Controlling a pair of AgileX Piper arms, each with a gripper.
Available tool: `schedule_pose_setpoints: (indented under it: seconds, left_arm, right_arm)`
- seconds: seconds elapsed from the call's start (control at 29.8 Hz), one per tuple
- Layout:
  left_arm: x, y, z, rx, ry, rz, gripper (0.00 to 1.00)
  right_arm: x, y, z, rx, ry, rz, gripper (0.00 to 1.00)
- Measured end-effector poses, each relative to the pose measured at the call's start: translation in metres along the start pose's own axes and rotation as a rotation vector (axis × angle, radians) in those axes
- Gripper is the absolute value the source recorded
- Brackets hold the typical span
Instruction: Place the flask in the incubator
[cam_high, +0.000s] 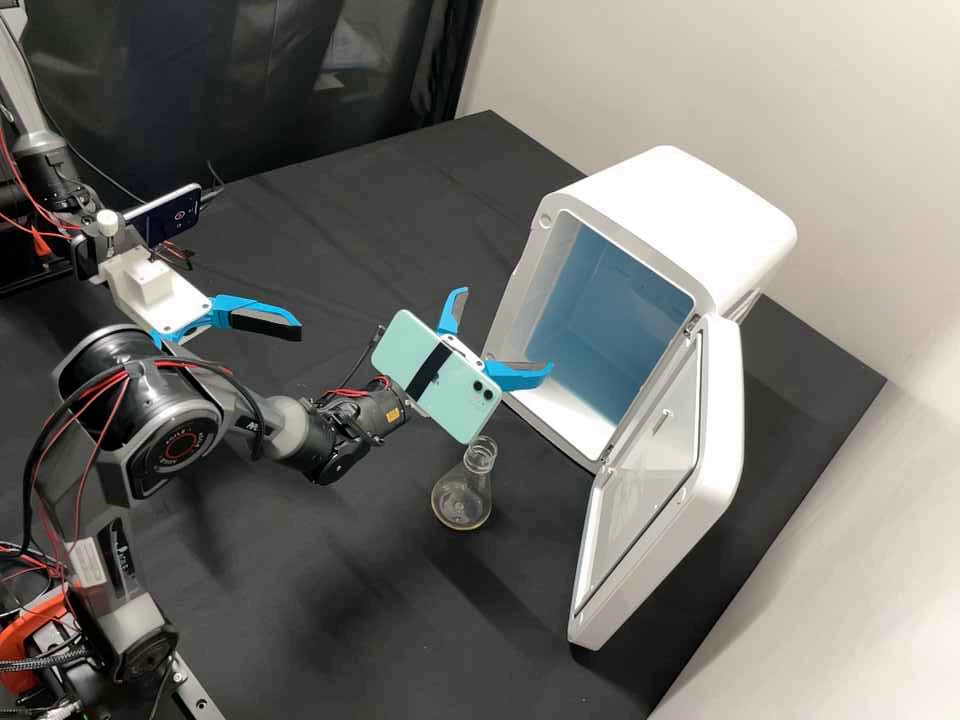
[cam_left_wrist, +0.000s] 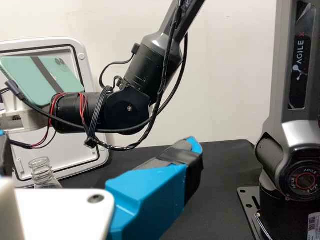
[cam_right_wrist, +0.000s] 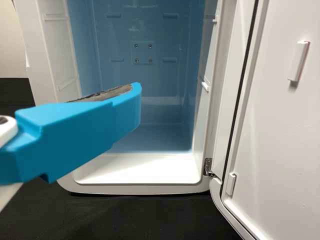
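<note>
Little of the task was done: the clear Erlenmeyer flask (cam_high: 463, 488) stood upright on the black bench (cam_high: 330, 220), just in front of the white incubator (cam_high: 690, 210), whose door (cam_high: 665, 470) hung open (so the way in was ready). The right gripper (cam_high: 505, 335) hovered above the flask, fingers spread wide and empty; grasping, lifting and setting it inside were all left to do. The left gripper (cam_high: 255, 318) sat well apart, and how far open it was could not be judged. In the left wrist view the flask's neck (cam_left_wrist: 42, 170) rose behind a white mount (cam_left_wrist: 50, 215) that hid its body.
</note>
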Motion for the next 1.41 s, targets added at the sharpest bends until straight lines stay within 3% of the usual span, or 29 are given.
schedule_pose_setpoints:
  seconds: [0.34,0.54,0.64,0.77,0.87,1.04,1.18,1.41]
  left_arm:
    - [0.0,0.0,0.0,0.0,0.0,0.0,1.0]
    - [-0.013,-0.0115,-0.011,0.023,-0.006,-0.03,1.0]
    - [-0.026,-0.0223,-0.026,-0.008,0.021,-0.073,1.0]
    - [-0.042,-0.0307,-0.047,-0.056,0.066,-0.102,1.0]
    - [-0.053,-0.0328,-0.06,-0.082,0.091,-0.097,1.0]
    - [-0.065,-0.0335,-0.078,-0.085,0.118,-0.089,1.0]
    - [-0.074,-0.0328,-0.093,-0.105,0.139,-0.094,1.0]
    - [-0.087,-0.0284,-0.119,-0.147,0.224,-0.068,1.0]
  right_arm:
    - [0.0,0.0,0.0,0.0,0.0,0.0,1.0]
    - [0.0,0.0,0.0,0.0,0.0,0.0,1.0]
    - [0.0,0.0,0.0,0.0,0.0,0.0,1.0]
    - [0.0,0.0,0.0,0.0,0.0,0.0,1.0]
    - [0.0,0.0,0.0,0.0,0.0,0.0,1.0]
    - [0.0,0.0,0.0,0.0,0.0,0.0,1.0]
    - [0.0,0.0,0.0,0.0,0.0,0.0,1.0]
    - [0.0,0.0,0.0,0.0,0.0,0.0,1.0]
